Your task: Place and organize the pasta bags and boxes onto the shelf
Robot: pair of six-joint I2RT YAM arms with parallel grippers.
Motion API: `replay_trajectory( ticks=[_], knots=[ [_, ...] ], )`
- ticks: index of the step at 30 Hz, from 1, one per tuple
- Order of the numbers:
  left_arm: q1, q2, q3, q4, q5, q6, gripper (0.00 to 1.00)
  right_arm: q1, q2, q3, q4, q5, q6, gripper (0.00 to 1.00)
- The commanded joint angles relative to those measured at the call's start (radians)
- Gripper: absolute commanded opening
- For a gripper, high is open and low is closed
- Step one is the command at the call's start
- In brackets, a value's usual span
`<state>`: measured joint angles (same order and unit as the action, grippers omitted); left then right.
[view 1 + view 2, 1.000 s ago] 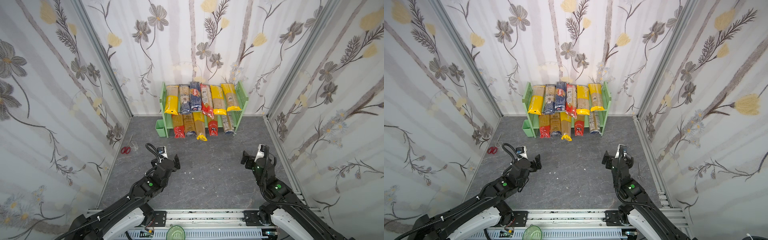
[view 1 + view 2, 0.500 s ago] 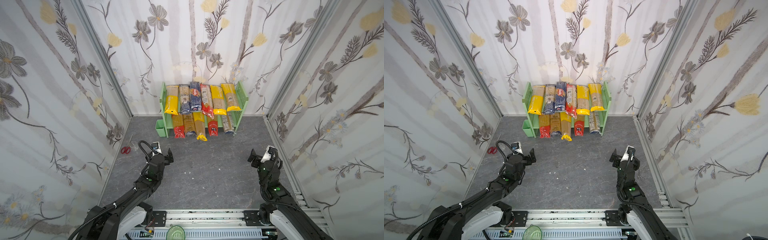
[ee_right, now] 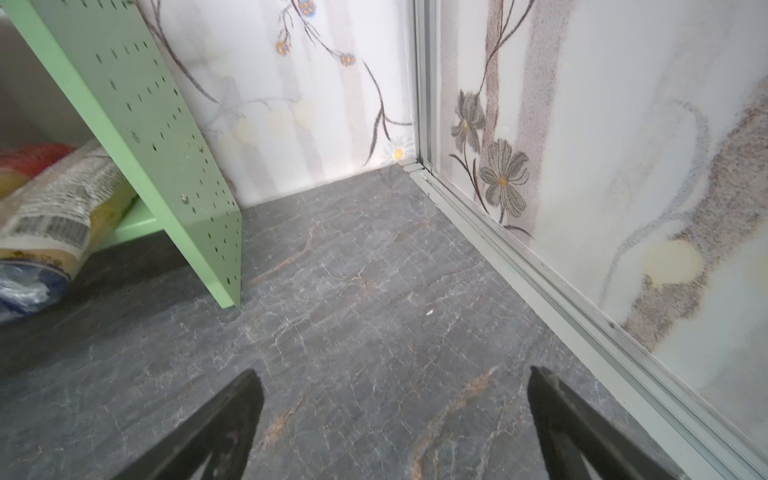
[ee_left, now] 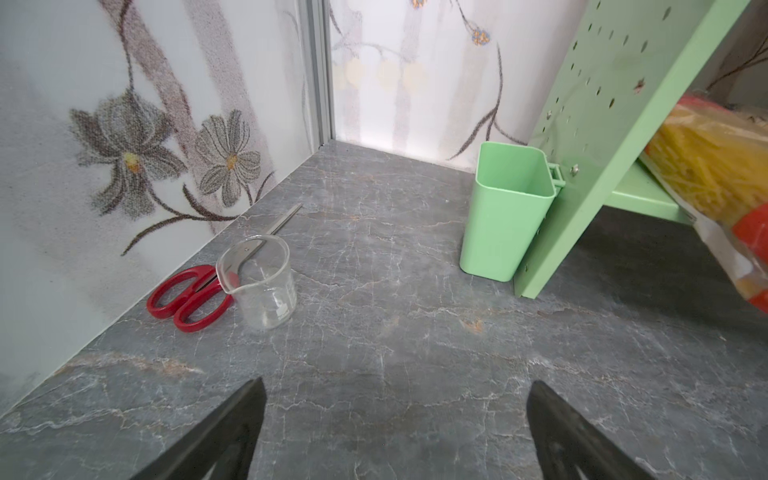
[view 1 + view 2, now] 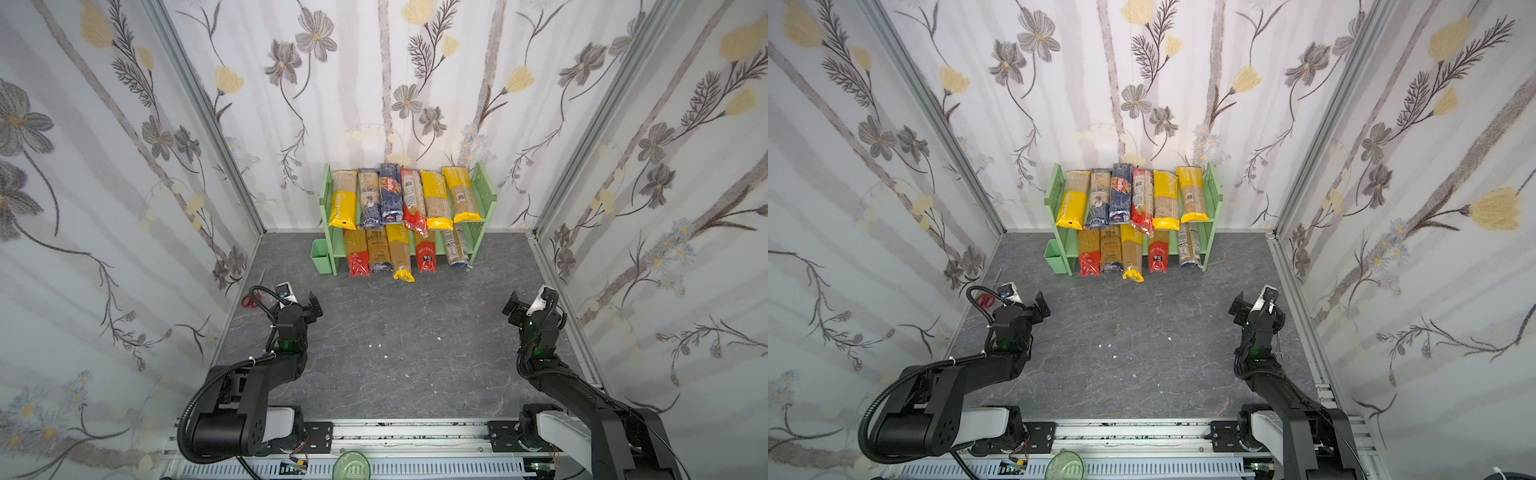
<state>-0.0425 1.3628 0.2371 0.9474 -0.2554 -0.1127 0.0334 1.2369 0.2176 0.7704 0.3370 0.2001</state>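
Wide and unladen, the left gripper (image 4: 397,386) and right gripper (image 3: 392,374) hang over the grey veined counter (image 5: 395,332) within floral walls (image 5: 124,208); pasta packs (image 5: 436,199) lie across both tiers of the shelf (image 5: 484,187) at the back wall, a cup (image 4: 507,212) hung on its side.

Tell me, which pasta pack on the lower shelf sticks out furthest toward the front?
The yellow-tipped bag, third from left in the lower row: the only yellow end there, jutting farthest forward.

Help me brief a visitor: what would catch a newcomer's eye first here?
The light green two-tier shelf against the back wall, both tiers packed with long yellow, red and navy spaghetti packs. Nearer the front, the black left gripper and right gripper stand open and empty; red-handled scissors lie by the left wall.
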Motion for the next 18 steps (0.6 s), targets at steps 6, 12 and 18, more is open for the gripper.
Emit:
replay_trajectory(
  ticks=[6,12,18],
  knots=[
    [0.03,0.229,-0.065,0.53,0.06,0.003,1.0,-0.057,0.081,-0.02,0.333,-0.129,-0.044,1.0],
    [0.032,0.225,-0.048,0.488,0.094,0.013,1.0,-0.056,0.287,-0.065,0.66,-0.263,-0.112,1.0],
    [0.032,0.224,-0.019,0.433,0.094,0.014,1.0,-0.044,0.27,0.004,0.487,-0.297,-0.141,1.0]
  ],
)
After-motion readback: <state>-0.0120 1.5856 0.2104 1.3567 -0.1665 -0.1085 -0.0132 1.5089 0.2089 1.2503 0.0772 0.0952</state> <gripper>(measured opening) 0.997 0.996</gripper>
